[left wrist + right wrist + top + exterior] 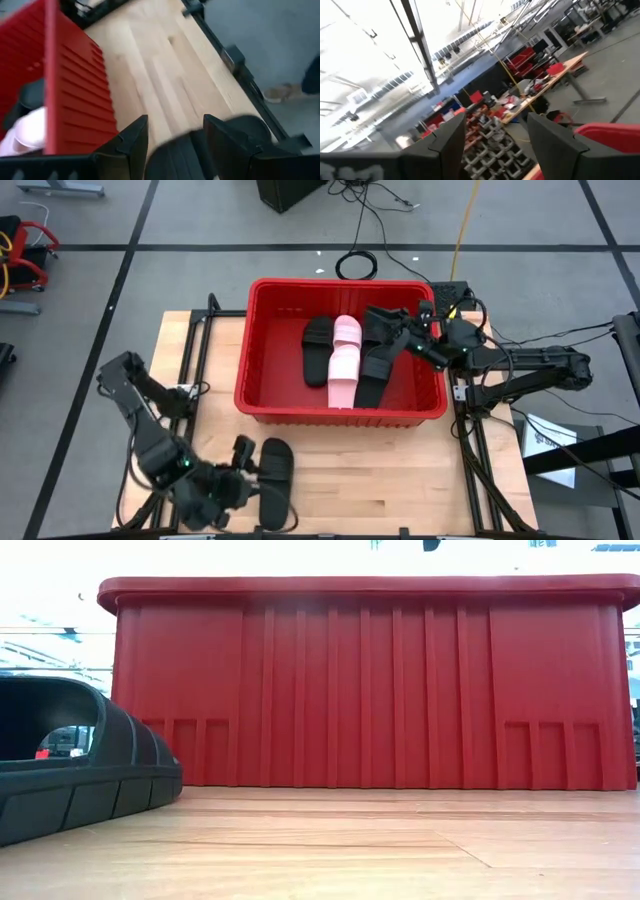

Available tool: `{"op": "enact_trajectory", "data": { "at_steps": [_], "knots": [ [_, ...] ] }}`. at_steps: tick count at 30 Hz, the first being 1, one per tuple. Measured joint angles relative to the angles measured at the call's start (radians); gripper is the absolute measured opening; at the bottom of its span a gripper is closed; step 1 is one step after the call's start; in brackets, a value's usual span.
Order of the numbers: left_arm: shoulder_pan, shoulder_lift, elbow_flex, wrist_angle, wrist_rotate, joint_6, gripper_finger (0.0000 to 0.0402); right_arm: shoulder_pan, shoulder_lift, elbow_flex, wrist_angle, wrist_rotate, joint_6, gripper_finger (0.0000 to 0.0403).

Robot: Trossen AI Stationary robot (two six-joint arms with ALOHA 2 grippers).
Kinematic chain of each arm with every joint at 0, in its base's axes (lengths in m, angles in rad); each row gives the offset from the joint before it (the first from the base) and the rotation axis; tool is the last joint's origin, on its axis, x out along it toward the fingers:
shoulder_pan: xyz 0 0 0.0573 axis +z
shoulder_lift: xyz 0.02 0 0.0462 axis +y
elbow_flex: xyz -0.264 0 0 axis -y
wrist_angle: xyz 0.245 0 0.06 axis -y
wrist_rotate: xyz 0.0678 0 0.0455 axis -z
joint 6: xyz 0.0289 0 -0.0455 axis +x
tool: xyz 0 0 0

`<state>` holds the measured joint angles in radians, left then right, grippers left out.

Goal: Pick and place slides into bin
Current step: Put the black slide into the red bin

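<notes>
- I see a black slide point(70, 765) nearest, on the bench point(400, 480), in front of the bin point(262, 395).
- My left pincer point(172, 137) is spread well above it.
- My right pincer point(495, 135) is spread above the bin's right side; inside lie two pink slides point(343, 360) and black slides point(375, 360).

A wooden table point(400, 470) carries the red bin point(262, 395) and one black slide point(277, 465).

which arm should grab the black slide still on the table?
Left. The left tool is open high above the black slide at the table's near edge; its wrist view shows the slide between the fingers. The right tool, also open, is up over the bin.
</notes>
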<state>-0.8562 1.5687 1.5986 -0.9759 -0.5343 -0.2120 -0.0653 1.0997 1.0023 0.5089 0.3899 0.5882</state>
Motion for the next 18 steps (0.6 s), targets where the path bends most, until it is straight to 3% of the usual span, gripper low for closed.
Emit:
{"op": "enact_trajectory", "data": {
  "at_steps": [13,18],
  "knots": [
    [-0.1,0.189,-0.001,-0.157,-0.025,-0.176,0.0184,0.101,0.041,0.001,0.029,0.001,0.088,0.0201],
    [-0.097,0.188,-0.002,-0.131,-0.021,-0.173,0.0184,0.133,0.101,0.001,0.097,0.001,0.084,0.0201]
  ]
}}
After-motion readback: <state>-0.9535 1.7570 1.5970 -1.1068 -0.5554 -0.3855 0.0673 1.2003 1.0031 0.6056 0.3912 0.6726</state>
